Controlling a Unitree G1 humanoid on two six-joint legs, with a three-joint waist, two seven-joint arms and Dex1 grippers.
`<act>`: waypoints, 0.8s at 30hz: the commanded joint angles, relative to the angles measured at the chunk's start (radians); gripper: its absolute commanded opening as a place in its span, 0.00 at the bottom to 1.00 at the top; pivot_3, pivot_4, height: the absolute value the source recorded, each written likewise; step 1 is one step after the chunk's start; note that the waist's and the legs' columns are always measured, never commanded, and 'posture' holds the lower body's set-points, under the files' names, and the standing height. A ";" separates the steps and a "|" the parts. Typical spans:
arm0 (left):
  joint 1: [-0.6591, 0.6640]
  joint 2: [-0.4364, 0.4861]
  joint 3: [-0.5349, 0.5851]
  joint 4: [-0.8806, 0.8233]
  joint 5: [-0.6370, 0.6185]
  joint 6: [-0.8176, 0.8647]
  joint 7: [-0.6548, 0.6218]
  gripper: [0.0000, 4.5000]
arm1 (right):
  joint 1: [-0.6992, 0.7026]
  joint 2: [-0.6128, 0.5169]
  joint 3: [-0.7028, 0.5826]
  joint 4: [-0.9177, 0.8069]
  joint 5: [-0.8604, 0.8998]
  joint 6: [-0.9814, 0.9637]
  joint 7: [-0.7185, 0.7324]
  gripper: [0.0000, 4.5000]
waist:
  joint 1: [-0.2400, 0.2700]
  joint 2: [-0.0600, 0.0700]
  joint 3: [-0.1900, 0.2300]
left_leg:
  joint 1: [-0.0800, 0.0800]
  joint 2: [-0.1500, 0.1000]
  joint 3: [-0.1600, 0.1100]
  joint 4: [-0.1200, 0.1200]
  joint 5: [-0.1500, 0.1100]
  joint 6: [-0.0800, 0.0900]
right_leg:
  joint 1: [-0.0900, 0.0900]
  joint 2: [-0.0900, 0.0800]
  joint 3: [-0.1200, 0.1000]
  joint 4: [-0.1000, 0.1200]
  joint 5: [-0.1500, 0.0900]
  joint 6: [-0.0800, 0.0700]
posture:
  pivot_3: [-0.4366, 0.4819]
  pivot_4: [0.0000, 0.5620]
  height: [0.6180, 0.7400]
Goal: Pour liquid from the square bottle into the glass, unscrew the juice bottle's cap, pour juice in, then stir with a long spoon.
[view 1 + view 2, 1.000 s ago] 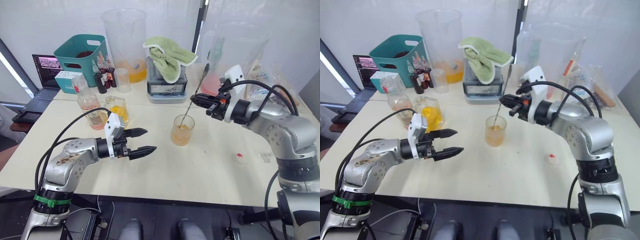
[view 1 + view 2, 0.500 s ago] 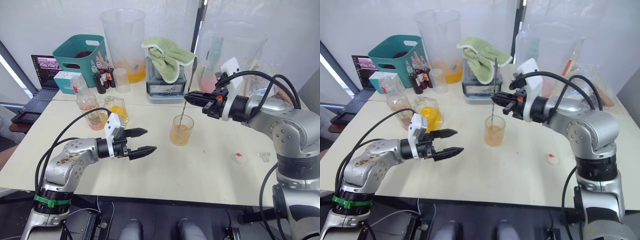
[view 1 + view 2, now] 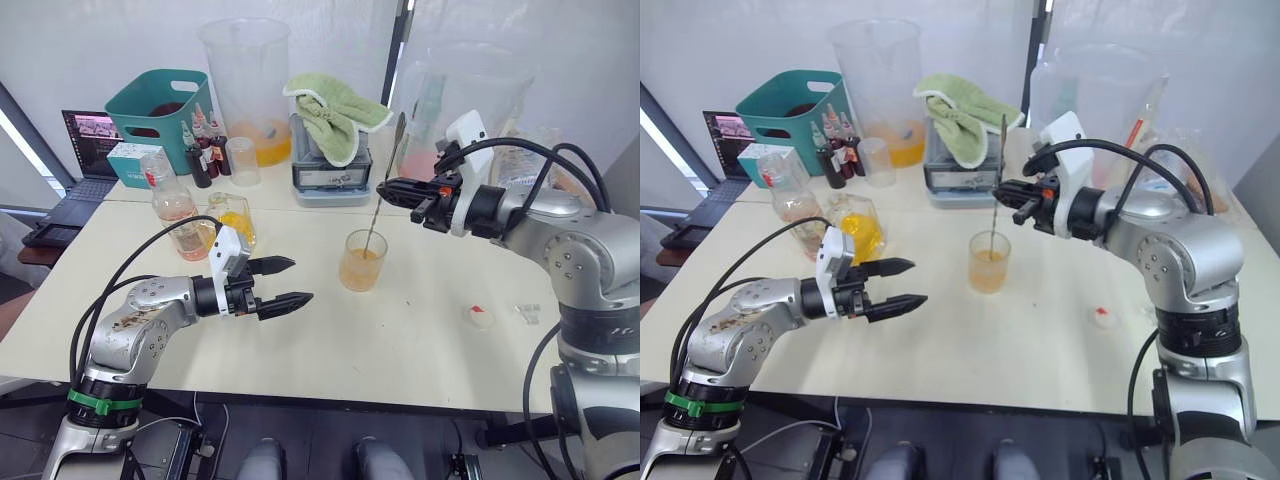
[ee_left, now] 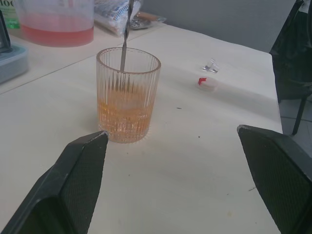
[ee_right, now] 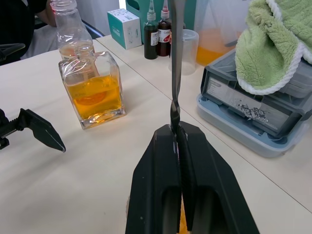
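A ribbed glass (image 3: 362,260) with orange liquid stands mid-table. A long metal spoon (image 3: 385,185) leans in it, thin end down in the liquid, and my right gripper (image 3: 388,187) is shut on its twisted stem above the glass. The square bottle (image 5: 92,95) holds orange liquid and stands left of the glass. Beside it is the round juice bottle (image 3: 172,205) with pinkish liquid and no cap on. My left gripper (image 3: 290,281) hovers open over the table left of the glass, holding nothing.
A small cap (image 3: 481,316) with a red mark lies on the table right of the glass. Along the back stand a teal basket (image 3: 160,100), dropper bottles (image 3: 205,145), large beakers (image 3: 250,85), and a green towel (image 3: 335,115) on a grey box. A laptop (image 3: 85,150) sits far left.
My right gripper has swung the spoon's top around over the glass, from right to left and back, while the thin end stays in the liquid. The left arm has held still.
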 commanded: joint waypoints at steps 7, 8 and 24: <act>0.006 0.011 0.024 -0.034 -0.015 -0.009 0.001 1.00 | -0.037 0.036 -0.056 -0.042 0.048 0.054 0.000 0.00 | -0.001 0.000 0.000 | 0.000 0.000 0.000 0.000 0.000 0.000 | 0.000 0.000 0.000 0.001 0.000 0.000 | 0.48 0.27 1.00; 0.006 0.012 0.024 -0.035 -0.015 -0.008 0.002 1.00 | -0.041 0.054 -0.058 -0.033 0.044 0.046 -0.006 0.00 | -0.002 0.000 0.000 | 0.000 0.000 0.000 0.000 0.000 0.000 | 0.000 0.000 0.000 0.001 0.000 0.000 | 0.48 0.27 1.00; 0.001 0.011 0.020 -0.040 -0.017 -0.002 0.005 1.00 | -0.047 0.046 -0.007 0.053 -0.093 -0.061 0.041 0.00 | -0.002 0.000 0.000 | 0.001 -0.001 -0.001 0.000 0.000 0.000 | -0.001 0.000 0.000 0.004 0.000 0.000 | 0.48 0.27 1.00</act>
